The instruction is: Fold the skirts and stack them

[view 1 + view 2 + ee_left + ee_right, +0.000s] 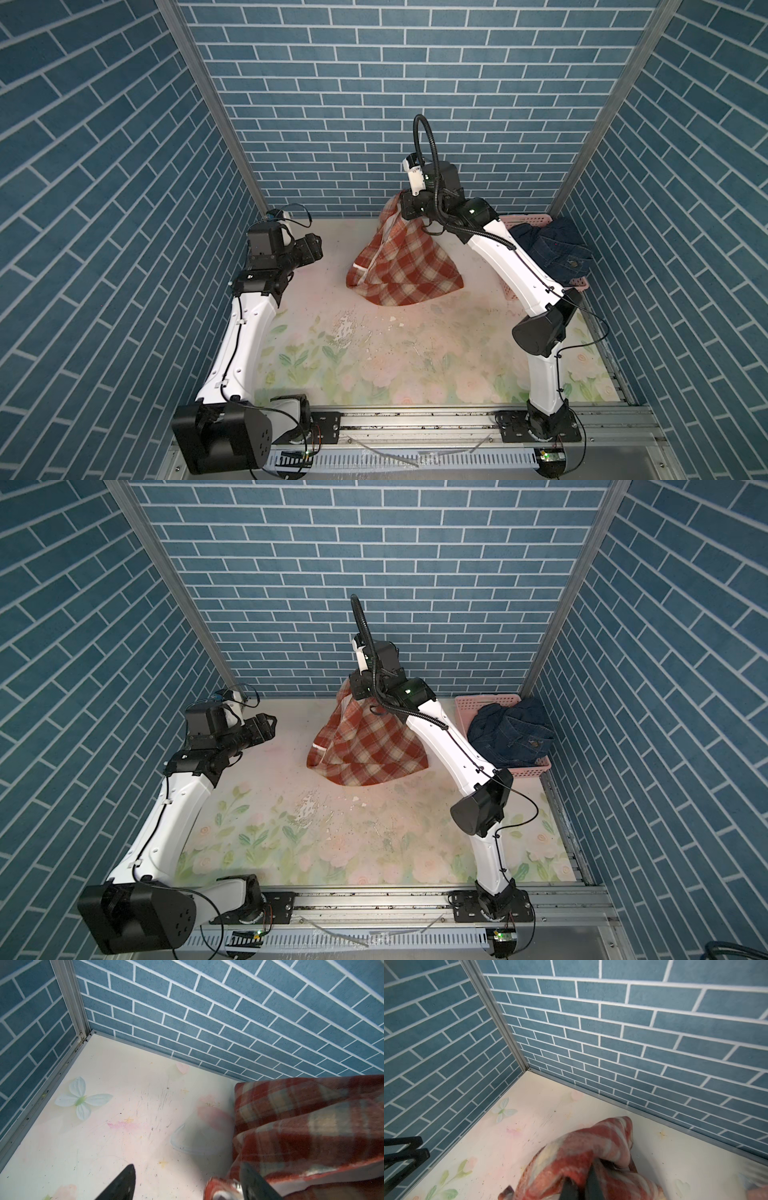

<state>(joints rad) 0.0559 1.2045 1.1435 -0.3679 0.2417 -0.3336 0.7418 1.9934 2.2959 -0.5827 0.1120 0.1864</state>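
Our right gripper (404,203) pinched the plaid skirt (403,266) by its top, cloth hanging tent-like. At its nine o'clock our left gripper (319,247) gaped empty. At three o'clock, the denim skirts (552,249) filled the pink basket (578,285).

Plaid skirt (405,266) in the right jaws, lower edge on the floral table (374,353); denim skirts (552,249) in the pink basket (528,219).

The left arm (245,332) and right arm (498,257) have white shells and black joints. The left gripper (319,248) is black. A ribbed black hose (420,121) arcs at the right arm's 12 o'clock end.
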